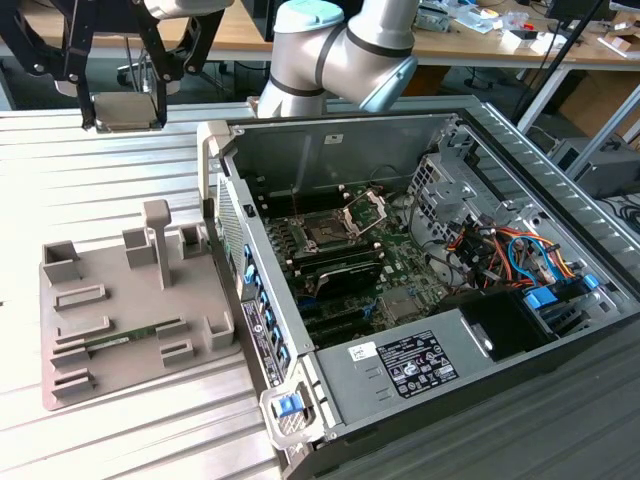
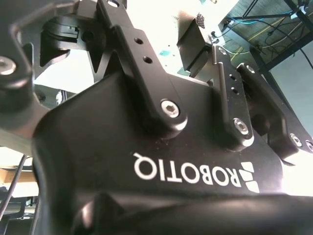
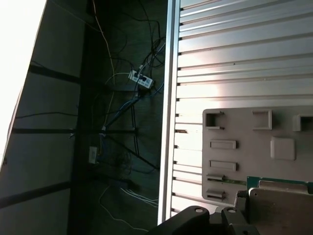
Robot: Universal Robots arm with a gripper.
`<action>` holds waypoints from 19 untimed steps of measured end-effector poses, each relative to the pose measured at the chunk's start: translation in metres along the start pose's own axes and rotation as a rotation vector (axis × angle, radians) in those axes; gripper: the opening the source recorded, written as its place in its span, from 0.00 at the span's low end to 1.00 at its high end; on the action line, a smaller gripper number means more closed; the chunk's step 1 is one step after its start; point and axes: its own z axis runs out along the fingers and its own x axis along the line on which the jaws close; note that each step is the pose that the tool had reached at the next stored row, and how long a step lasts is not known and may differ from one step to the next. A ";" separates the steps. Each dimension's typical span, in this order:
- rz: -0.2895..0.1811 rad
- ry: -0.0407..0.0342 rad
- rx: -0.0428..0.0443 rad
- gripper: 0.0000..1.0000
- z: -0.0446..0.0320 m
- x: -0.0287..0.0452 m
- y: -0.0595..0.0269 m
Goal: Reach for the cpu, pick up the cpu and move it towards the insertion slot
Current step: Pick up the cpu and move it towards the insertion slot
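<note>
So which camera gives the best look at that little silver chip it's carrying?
The exterior view: the cpu shows whole, held in the pincer. The first wrist view catches part of it up close, cut off by the picture's edge. The second wrist view faces the pincer's black body.

The arm (image 1: 340, 50) has rounded silver-grey joint casings with a smooth finish. One joint end is closed by a pale blue-green cap (image 1: 308, 12).

The gripper (image 1: 125, 118) is black throughout and built of slim bars.

In the second wrist view, the gripper housing (image 2: 122, 147) is a matt black moulded block. Its face carries white lettering (image 2: 186, 172), with a white block emblem (image 2: 250, 178) just beside the lettering.

Flat black link bars (image 2: 142, 63) with drilled holes are hinged to the housing. They are pinned to it by grey socket-head screws (image 2: 169, 108).

A silver bolt head (image 2: 6, 64) sits at the housing's edge. A ribbed black finger pad (image 2: 198, 20) lies beyond the bars.

In the first wrist view, black link ends (image 3: 195, 215) carry round fasteners.
</note>
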 end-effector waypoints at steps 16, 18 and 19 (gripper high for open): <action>0.000 -0.0001 0.0000 0.55 -0.0013 -0.0256 -0.0019; 0.000 0.0000 0.0000 0.55 -0.0015 -0.0290 -0.0021; 0.000 0.0000 0.0000 0.55 -0.0016 -0.0307 -0.0022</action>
